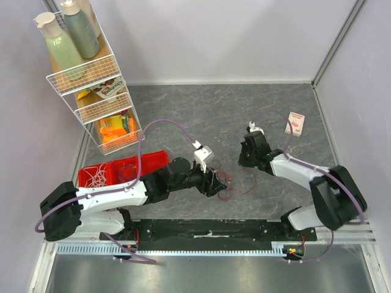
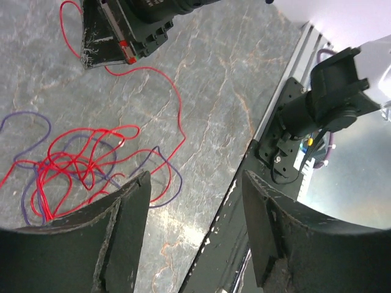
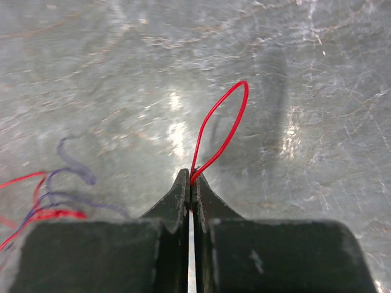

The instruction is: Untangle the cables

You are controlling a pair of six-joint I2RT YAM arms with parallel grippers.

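Right tool (image 3: 190,178) clamps a thin red cable (image 3: 205,126) forming a narrow loop over the grey marbled table (image 3: 293,49); left tool (image 2: 195,183) stands released beside tangled red and purple cables (image 2: 74,161).

One rack (image 1: 82,68); three bottles (image 1: 61,49) on top of it, one red bin (image 1: 157,160) just beside it, one small box (image 1: 295,123) well right of it. Two end effectors: left end effector (image 2: 195,183), right end effector (image 3: 190,182). One tangle of cables (image 2: 73,160), number unclear.
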